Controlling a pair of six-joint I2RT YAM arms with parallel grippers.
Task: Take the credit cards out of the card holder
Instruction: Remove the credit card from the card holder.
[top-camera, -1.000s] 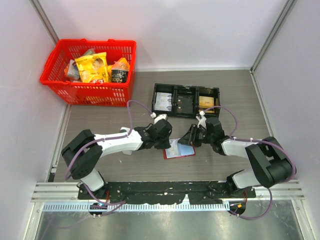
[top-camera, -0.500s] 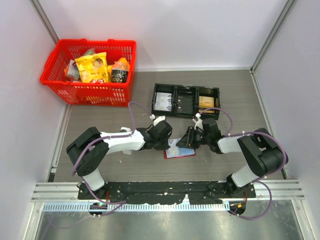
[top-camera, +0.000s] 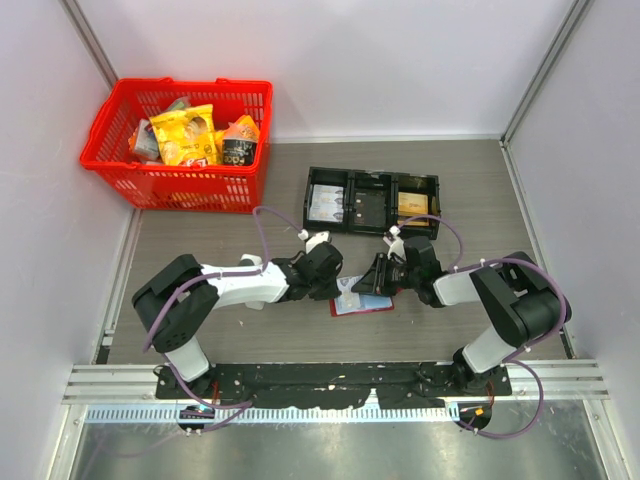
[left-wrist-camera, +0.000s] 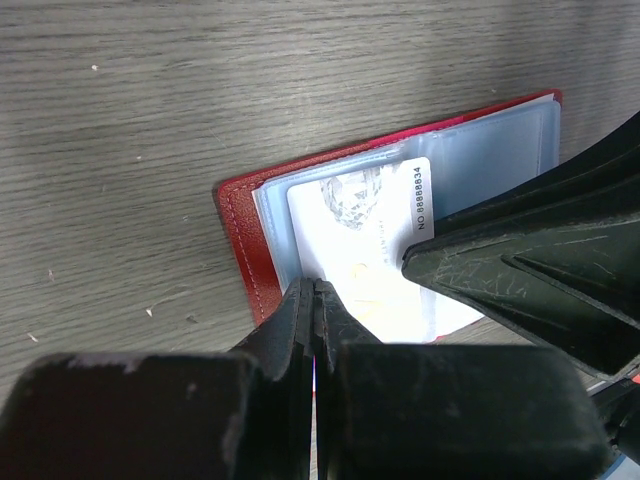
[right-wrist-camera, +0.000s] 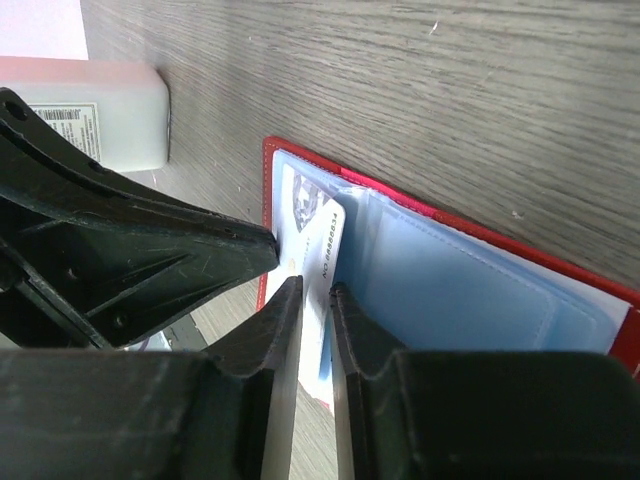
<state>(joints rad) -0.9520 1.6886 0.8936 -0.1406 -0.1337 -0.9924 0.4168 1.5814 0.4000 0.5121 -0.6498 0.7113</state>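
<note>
The red card holder (top-camera: 362, 300) lies spread open on the table between my two grippers, its pale blue sleeves (right-wrist-camera: 450, 290) facing up. A whitish credit card (left-wrist-camera: 365, 240) printed "NO 8888834" lies on its left half, partly out of a sleeve. My left gripper (left-wrist-camera: 315, 288) is shut, its tips down on the holder's near edge by the card; in the top view it (top-camera: 333, 284) is at the holder's left. My right gripper (right-wrist-camera: 318, 290) stands a narrow gap open, the card's (right-wrist-camera: 318, 235) numbered edge showing between its tips; in the top view it (top-camera: 371, 283) is at the holder's right.
A black three-compartment tray (top-camera: 371, 202) stands behind the holder with cards and small items in it. A red basket (top-camera: 180, 145) of snack packs stands at the back left. Walls enclose both sides and the back.
My right gripper has closed a little at the card holder, but has barely moved. The left gripper and the holder have hardly shifted.
</note>
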